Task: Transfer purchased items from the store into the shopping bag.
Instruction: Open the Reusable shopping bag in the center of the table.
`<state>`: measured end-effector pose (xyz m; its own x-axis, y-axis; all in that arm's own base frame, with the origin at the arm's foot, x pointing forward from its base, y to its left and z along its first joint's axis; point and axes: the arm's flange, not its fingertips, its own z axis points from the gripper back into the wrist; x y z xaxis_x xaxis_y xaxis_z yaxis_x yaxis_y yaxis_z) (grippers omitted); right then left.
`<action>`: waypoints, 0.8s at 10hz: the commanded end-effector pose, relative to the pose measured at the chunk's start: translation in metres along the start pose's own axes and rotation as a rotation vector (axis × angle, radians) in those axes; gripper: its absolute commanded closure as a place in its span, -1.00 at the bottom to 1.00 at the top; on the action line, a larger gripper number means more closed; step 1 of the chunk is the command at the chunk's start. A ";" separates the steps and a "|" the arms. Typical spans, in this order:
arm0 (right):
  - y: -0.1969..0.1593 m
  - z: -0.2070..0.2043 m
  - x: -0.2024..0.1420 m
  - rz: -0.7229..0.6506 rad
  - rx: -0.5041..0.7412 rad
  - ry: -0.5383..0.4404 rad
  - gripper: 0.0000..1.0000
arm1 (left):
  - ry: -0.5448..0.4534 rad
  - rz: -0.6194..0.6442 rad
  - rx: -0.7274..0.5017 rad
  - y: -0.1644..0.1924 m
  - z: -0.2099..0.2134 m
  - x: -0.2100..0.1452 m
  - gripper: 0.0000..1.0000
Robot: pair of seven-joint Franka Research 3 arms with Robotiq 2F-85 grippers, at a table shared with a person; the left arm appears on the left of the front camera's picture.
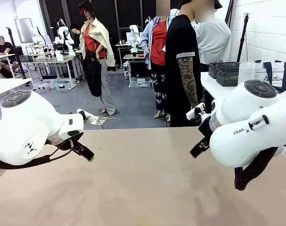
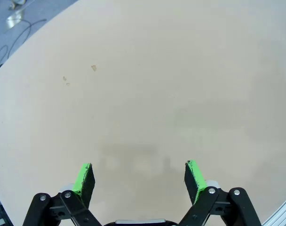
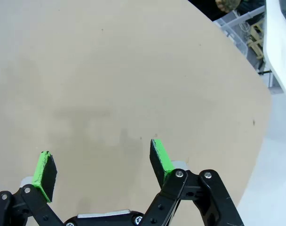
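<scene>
Shopping bag behind right arm, by baskets, left pincer wide, right pincer wide

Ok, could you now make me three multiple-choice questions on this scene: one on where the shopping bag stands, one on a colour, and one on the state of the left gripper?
1. Where does the shopping bag stand?
A. On the beige table, between the two arms
B. At picture right, behind the right arm, next to the dark grey baskets
C. In the person's hand

2. What colour are the pads of the left gripper?
A. Red
B. Green
C. Blue

3. In what state is the left gripper?
A. Shut on a yellow item
B. Shut, empty
C. Open, holding nothing

Answers:
1 B: the front view shows the bag beside the baskets, past the right arm.
2 B: both pads are bright green in the left wrist view.
3 C: the jaws stand wide apart, with only bare tabletop between them.
</scene>
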<state>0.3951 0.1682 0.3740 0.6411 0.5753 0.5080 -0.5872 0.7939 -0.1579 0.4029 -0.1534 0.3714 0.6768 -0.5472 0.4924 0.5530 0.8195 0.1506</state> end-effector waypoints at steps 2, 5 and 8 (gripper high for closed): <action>-0.009 0.055 -0.007 -0.034 -0.165 -0.134 -1.00 | -0.141 -0.061 0.156 0.008 0.050 0.025 -1.00; -0.098 0.182 -0.071 -0.424 -0.512 -0.337 -1.00 | -0.271 0.062 0.385 0.056 0.146 0.000 -1.00; -0.176 0.212 -0.171 -0.783 -0.583 -0.325 -1.00 | -0.378 0.382 0.416 0.119 0.199 -0.082 -1.00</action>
<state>0.3381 -0.1117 0.5799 0.5335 -0.0754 0.8424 0.2532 0.9646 -0.0740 0.3706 0.0001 0.5739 0.5338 -0.2796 0.7980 0.1008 0.9580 0.2683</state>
